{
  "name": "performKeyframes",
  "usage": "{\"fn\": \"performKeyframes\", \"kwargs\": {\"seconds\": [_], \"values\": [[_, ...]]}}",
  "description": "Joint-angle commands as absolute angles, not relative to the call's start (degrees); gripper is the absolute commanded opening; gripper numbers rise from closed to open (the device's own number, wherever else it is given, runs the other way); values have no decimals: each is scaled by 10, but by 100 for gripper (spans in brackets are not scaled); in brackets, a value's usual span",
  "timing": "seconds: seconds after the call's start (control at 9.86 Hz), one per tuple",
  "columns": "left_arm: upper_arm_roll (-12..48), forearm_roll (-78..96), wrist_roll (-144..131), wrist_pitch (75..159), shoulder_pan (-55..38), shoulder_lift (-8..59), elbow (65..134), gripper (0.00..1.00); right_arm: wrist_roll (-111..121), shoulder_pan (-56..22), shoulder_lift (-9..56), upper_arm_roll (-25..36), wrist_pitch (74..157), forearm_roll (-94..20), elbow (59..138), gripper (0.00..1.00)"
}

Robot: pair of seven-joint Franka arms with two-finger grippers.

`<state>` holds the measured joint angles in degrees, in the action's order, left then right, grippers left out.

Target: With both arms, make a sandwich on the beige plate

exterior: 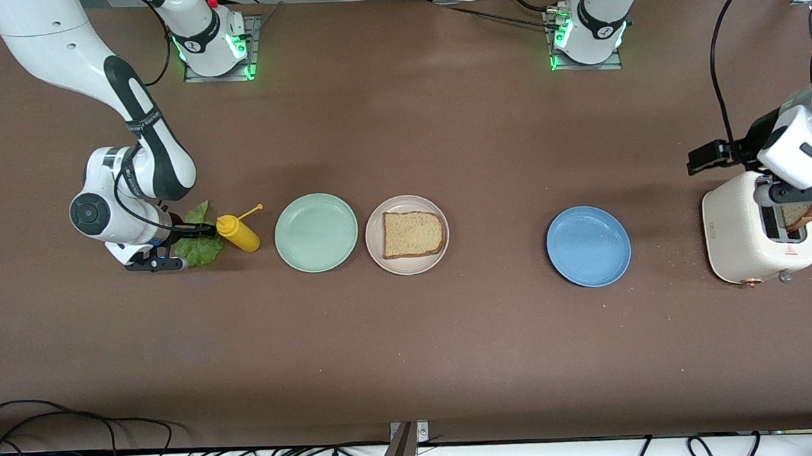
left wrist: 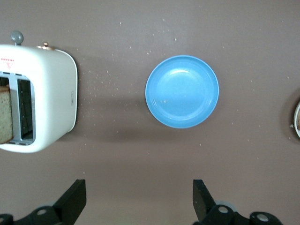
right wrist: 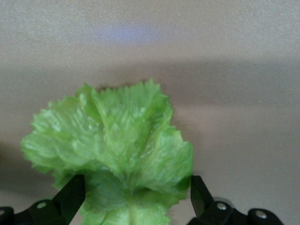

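One brown bread slice point(exterior: 413, 234) lies on the beige plate point(exterior: 376, 249) at mid-table. A second slice point(exterior: 803, 215) stands in a slot of the white toaster point(exterior: 740, 238); it also shows in the left wrist view point(left wrist: 4, 115). The green lettuce leaf point(exterior: 202, 251) lies on the table at the right arm's end. My right gripper point(exterior: 179, 248) is low and open, one finger on each side of the leaf point(right wrist: 117, 140), not closed on it. My left gripper point(exterior: 804, 193) hangs over the toaster point(left wrist: 42, 98), open and empty point(left wrist: 138, 201).
A yellow squeeze bottle point(exterior: 238, 233) lies beside the lettuce, close to the right gripper. A mint-green plate point(exterior: 316, 232) sits between the bottle and the beige plate. A blue plate point(exterior: 588, 246) lies between the beige plate and the toaster, also in the left wrist view point(left wrist: 182, 91).
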<state>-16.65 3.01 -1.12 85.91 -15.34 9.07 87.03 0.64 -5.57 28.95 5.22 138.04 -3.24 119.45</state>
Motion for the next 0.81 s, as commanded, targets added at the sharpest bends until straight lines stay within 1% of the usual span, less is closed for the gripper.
{"fn": "performKeyframes", "kwargs": {"seconds": [0.0, 0.1, 0.2, 0.41, 0.51, 0.71], "values": [[-158, 15, 24, 832, -133, 65, 882, 100, 11, -61, 301, 52, 1404, -33, 1198, 72], [-157, 16, 39, 828, -124, 64, 882, 100, 11, -64, 300, 52, 1404, -31, 1196, 51], [-157, 18, 40, 828, -119, 59, 882, 100, 11, -64, 298, 52, 1402, -30, 1194, 37], [-158, 13, 39, 824, -120, 42, 882, 100, 11, -65, 297, 51, 1401, -30, 1187, 17], [-158, 11, 39, 814, -120, 34, 879, 100, 14, -65, 295, 51, 1398, -30, 1178, 11], [-158, 11, 39, 798, -117, 23, 878, 100, 12, -65, 295, 51, 1358, -30, 1151, 5]]}}
